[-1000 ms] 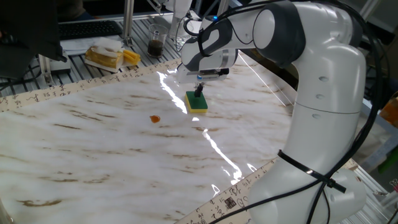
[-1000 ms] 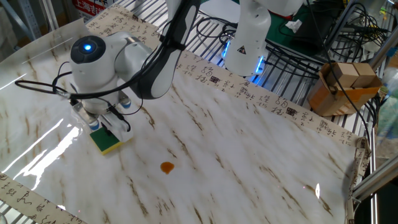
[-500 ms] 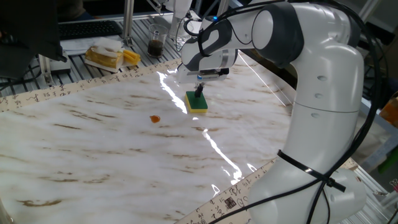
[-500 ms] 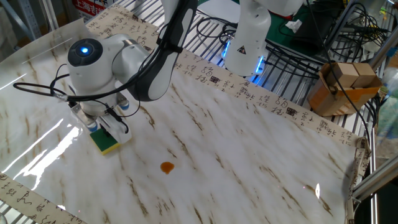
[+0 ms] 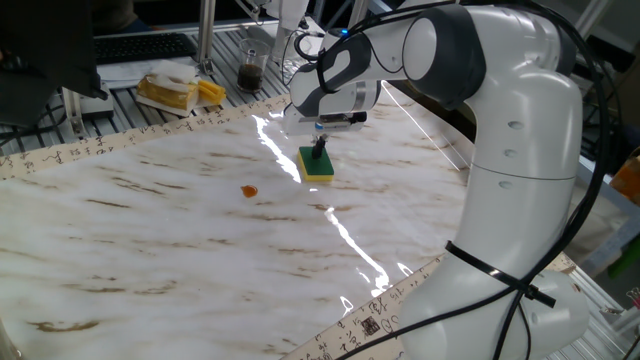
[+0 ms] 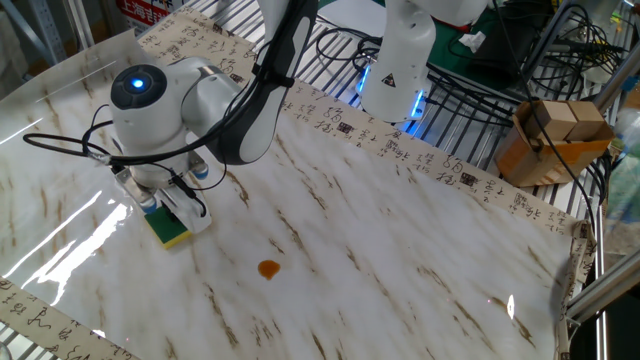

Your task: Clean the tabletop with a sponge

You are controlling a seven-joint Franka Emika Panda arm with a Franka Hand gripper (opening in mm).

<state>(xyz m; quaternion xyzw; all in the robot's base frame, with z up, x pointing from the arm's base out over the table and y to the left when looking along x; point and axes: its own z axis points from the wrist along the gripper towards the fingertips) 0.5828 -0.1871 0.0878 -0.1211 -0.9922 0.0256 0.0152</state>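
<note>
The sponge (image 5: 317, 168) (image 6: 172, 231), green on top and yellow below, lies flat on the marble-patterned tabletop (image 5: 180, 260) (image 6: 400, 250) towards its far side. My gripper (image 5: 320, 153) (image 6: 166, 207) points straight down onto it. Its fingers (image 6: 190, 210) rest on the sponge's top, shut together. A small orange spot (image 5: 249, 190) (image 6: 268, 268) sits on the tabletop a short way from the sponge.
On the slatted bench behind the sheet are a pale yellow wrapped lump (image 5: 170, 92), a small jar (image 5: 250, 72) and a keyboard (image 5: 140, 45). A cardboard box (image 6: 555, 135) and cables sit beyond the far border. My arm's base (image 5: 520, 300) stands at the table's edge.
The gripper head has stayed in place over the sponge. The sponge and the orange spot stay where they were.
</note>
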